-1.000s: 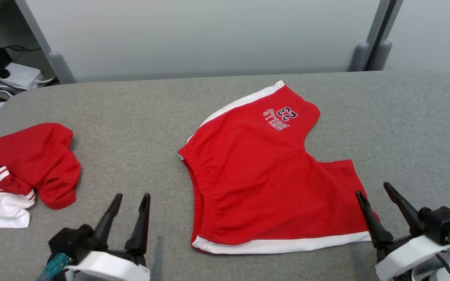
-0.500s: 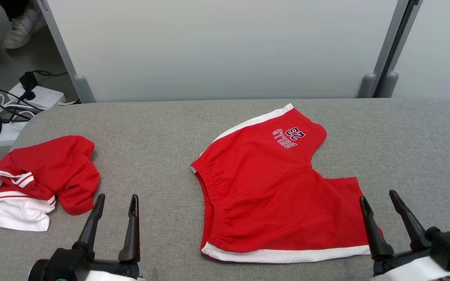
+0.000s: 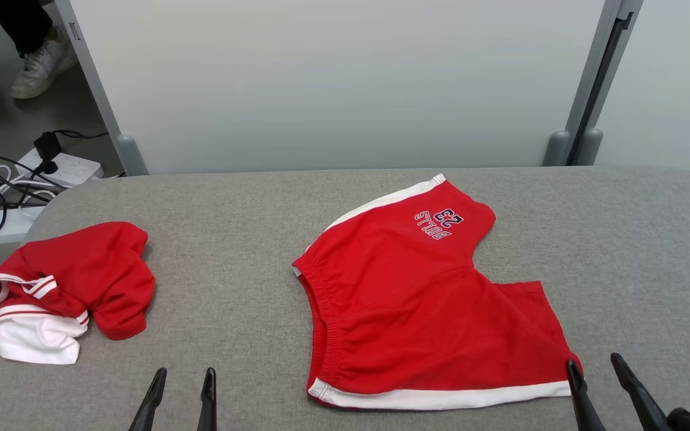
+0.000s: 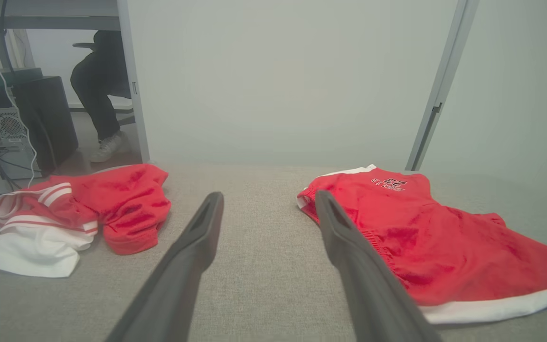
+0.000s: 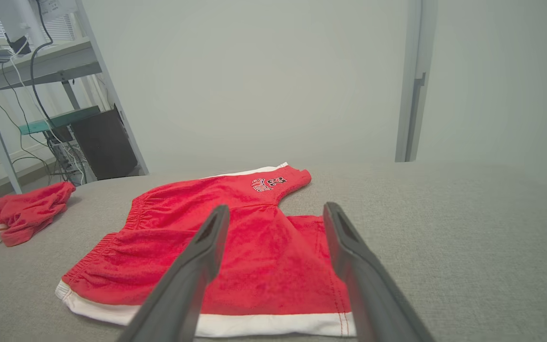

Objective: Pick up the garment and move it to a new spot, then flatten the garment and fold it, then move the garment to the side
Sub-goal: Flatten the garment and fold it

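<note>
The garment [image 3: 423, 311] is a pair of red shorts with white side stripes and a "BULLS 23" print, spread flat on the grey table [image 3: 237, 239], right of centre. It also lies ahead in the left wrist view [image 4: 425, 237] and the right wrist view [image 5: 235, 247]. My left gripper [image 3: 182, 377] stands open at the bottom edge, left of the shorts, holding nothing. My right gripper [image 3: 595, 363] is open at the shorts' near right corner, with empty fingers.
A crumpled red and white garment [image 3: 63, 287] lies at the table's left end. Beyond the left edge, a power strip with cables [image 3: 51, 167] sits on the floor, and a person's shoe [image 3: 39, 60] shows near a partition [image 3: 333, 84] behind the table.
The head camera has tilted up, so the table scene sits lower in frame. Both grippers have drawn back toward the bottom edge, still open. The shorts lie as before.
</note>
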